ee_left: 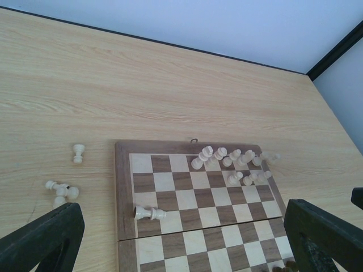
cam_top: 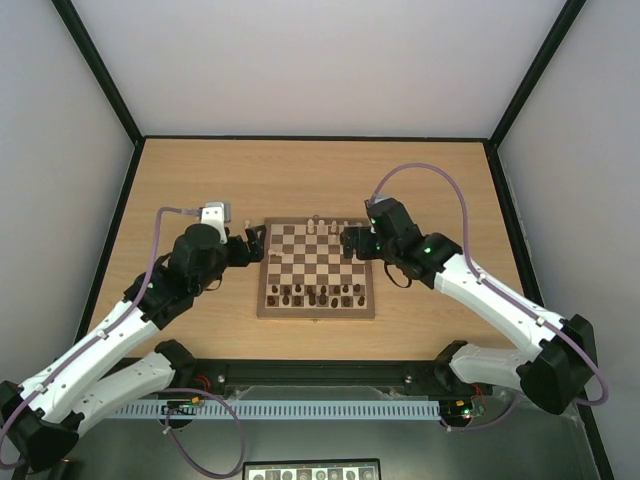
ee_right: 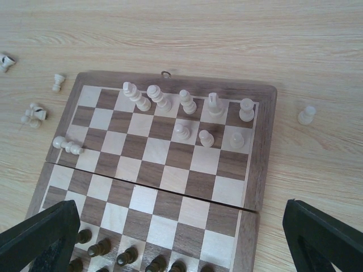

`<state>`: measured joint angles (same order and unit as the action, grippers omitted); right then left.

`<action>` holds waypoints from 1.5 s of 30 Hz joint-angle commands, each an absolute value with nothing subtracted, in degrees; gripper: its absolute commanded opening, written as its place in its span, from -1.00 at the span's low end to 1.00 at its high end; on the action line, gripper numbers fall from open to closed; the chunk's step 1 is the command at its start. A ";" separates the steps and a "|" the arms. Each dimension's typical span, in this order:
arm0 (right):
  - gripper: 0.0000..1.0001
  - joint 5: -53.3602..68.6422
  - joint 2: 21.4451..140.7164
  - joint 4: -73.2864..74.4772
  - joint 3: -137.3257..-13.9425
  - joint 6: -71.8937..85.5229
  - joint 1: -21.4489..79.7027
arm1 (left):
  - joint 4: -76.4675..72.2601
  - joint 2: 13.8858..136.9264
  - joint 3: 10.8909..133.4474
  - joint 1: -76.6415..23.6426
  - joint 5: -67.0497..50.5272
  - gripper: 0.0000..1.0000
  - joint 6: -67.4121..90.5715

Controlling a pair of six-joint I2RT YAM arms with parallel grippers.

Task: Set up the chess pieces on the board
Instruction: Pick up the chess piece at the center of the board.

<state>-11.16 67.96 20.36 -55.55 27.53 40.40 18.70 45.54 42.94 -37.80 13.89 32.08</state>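
Note:
The board (cam_top: pixel 317 312) lies mid-table between both arms. Cream chess pieces (ee_right: pixel 188 102) stand along its far row, with three pawns (ee_right: pixel 206 137) on the row in front of them. One cream piece (ee_left: pixel 150 213) lies toppled on the board's left side. Loose cream pieces (ee_left: pixel 62 191) and a pawn (ee_left: pixel 78 153) rest on the table left of the board, and another pawn (ee_right: pixel 307 115) stands to its right. My left gripper (ee_left: pixel 184 243) hovers open at the board's left edge. Over the right edge my right gripper (ee_right: pixel 181 241) is open, holding nothing.
Dark brown chessmen (ee_right: pixel 125 258) fill the board's near rows (cam_top: pixel 315 295). A small clasp (ee_right: pixel 166 73) sits on the far border. Dark frame posts and pale walls enclose the wooden table (cam_top: pixel 200 180).

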 commanded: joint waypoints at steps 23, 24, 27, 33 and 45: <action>0.97 -10.78 62.28 22.55 -52.53 29.17 35.55 | 19.49 46.16 48.37 -37.44 7.67 0.99 31.65; 0.97 -9.99 62.57 22.19 -52.53 28.96 34.18 | 19.46 46.12 48.37 -37.44 7.36 0.99 31.55; 0.97 -8.76 63.68 21.31 -52.63 28.43 30.63 | 19.32 45.73 47.94 -37.44 6.52 0.99 31.18; 0.97 -7.41 68.80 20.28 -54.51 27.87 24.75 | 20.59 43.57 47.83 -37.44 6.95 0.99 30.67; 0.32 -9.64 76.19 20.62 -56.15 25.62 15.22 | 20.39 40.37 44.49 -37.44 5.57 0.99 31.88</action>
